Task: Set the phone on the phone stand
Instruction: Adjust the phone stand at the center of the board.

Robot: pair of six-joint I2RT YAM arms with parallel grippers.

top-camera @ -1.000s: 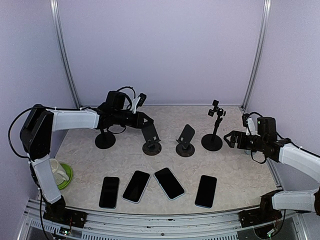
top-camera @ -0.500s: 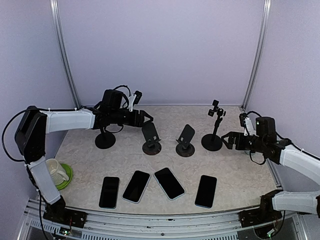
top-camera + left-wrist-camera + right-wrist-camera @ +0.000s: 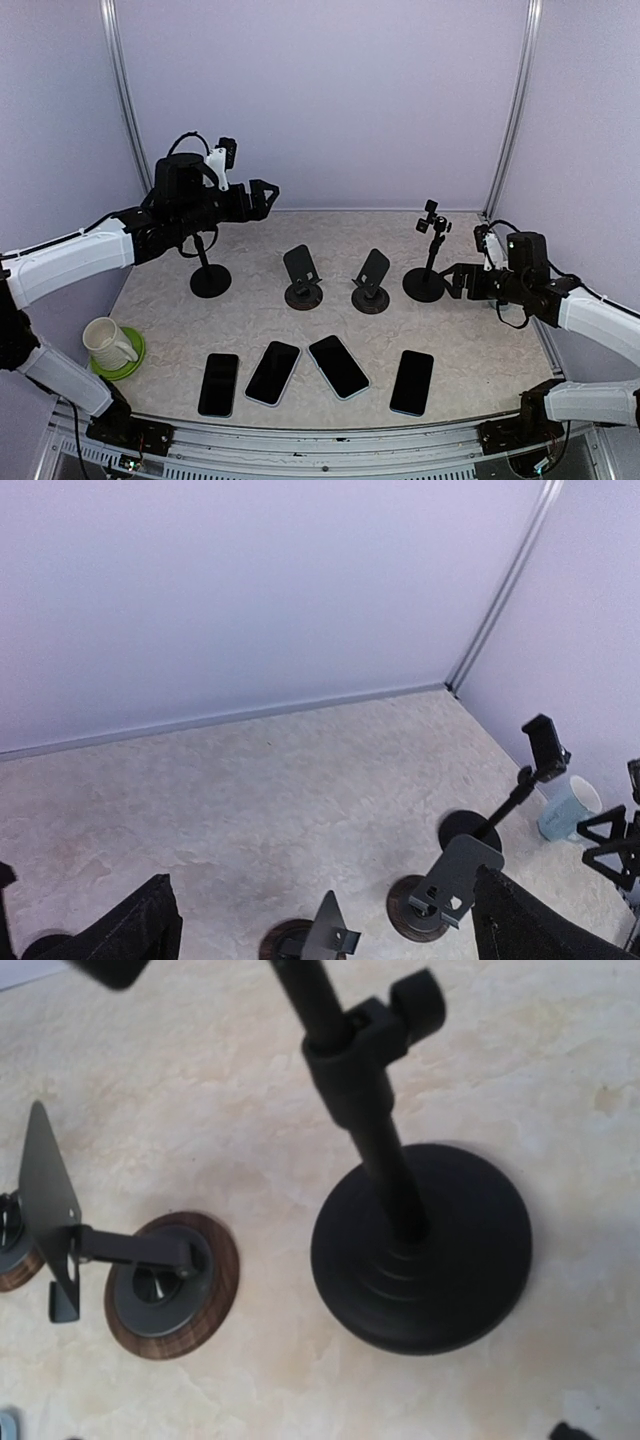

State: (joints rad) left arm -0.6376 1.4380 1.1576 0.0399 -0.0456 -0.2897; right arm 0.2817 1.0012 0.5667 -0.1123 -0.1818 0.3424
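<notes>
— Where are the phones, then?

— All four lie flat along the near edge of the table (image 3: pixel 480 340), screens up. The rightmost phone (image 3: pixel 411 382) sits a little apart from the other three phones (image 3: pixel 273 372). None is on a stand yet.

— And the arms?

— The left gripper (image 3: pixel 262 192) hangs high over the far left, jaws spread wide with nothing between them (its own camera shows both fingers (image 3: pixel 140 930) at the bottom corners, only the table and stands beyond). The right gripper (image 3: pixel 456 281) is low, just beside the base of the tall clamp stand (image 3: pixel 430 250), also wide and empty as far as I can tell.

— What worries you?

— The phones lie flat and close together, so fingers coming down could skid one into its neighbour or off the near edge. The left angled stand (image 3: pixel 303 275) and the right angled stand (image 3: pixel 371 280) look light to me. A phone set down crooked might tip one or slip off its lip. And the right arm is near enough to that clamp stand to knock it over if it swings
</notes>
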